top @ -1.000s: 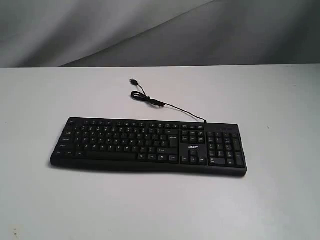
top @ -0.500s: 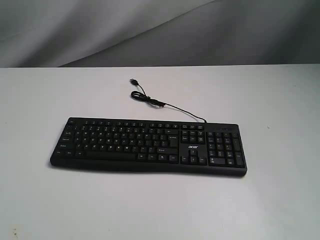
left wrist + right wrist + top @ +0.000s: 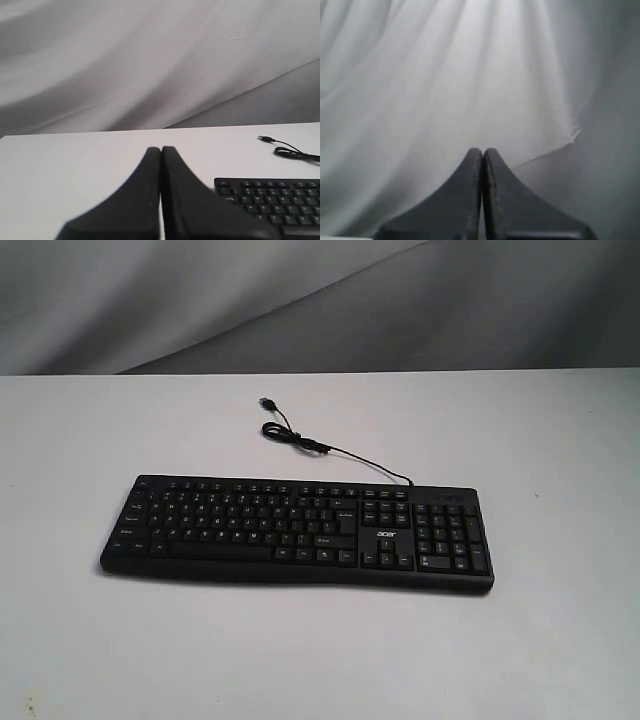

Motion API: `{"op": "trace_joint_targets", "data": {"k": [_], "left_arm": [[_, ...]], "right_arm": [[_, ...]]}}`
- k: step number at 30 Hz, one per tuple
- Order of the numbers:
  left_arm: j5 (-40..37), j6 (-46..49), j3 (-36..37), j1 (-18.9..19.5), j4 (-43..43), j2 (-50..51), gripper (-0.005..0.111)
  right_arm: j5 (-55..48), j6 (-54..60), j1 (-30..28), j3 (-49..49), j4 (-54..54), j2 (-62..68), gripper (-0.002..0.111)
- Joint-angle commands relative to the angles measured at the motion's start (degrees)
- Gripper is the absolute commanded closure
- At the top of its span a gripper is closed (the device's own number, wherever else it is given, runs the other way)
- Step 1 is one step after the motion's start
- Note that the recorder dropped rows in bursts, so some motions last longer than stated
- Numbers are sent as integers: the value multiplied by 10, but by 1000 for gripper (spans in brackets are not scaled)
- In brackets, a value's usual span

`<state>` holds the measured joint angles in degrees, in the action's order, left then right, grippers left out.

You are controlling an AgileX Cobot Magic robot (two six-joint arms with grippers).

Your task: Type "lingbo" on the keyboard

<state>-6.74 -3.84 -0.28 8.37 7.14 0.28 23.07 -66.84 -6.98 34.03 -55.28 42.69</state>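
Left hand [image 3: 161, 150] pressed together, empty, low over the desk [image 3: 300, 660] off the keyboard's [image 3: 296, 532] left end. Right hand [image 3: 482, 150] also pressed together, empty, facing the grey backdrop cloth [image 3: 420, 75]. Neither hand appears in the exterior view.

Keyboard lies flat mid-desk, long side toward the camera. Likely stiff, light plastic that could slide on the smooth desk if pushed sideways. No grasp needed: press key tops straight down with a closed tip.

Black, full-size, number pad at right, white acer logo. Legends too small to read. Thin USB cable [image 3: 320, 447] trails behind, unplugged.
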Motion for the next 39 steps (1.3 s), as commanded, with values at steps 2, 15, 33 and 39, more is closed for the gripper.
{"op": "trace_joint_targets", "data": {"k": [2, 15, 33, 39], "left_arm": [[5, -1, 3, -4, 0, -3, 106], [5, -1, 3, -4, 0, -3, 106], [5, -1, 3, -4, 0, -3, 106], [5, -1, 3, -4, 0, -3, 106]], "right_arm": [[-19, -176, -5, 160, -239, 214, 108], [-490, -28, 98, 352, -446, 554, 108], [-672, 1468, 382, 491, 1065, 703, 108], [-595, 1475, 430, 491, 1065, 783, 108]]}}
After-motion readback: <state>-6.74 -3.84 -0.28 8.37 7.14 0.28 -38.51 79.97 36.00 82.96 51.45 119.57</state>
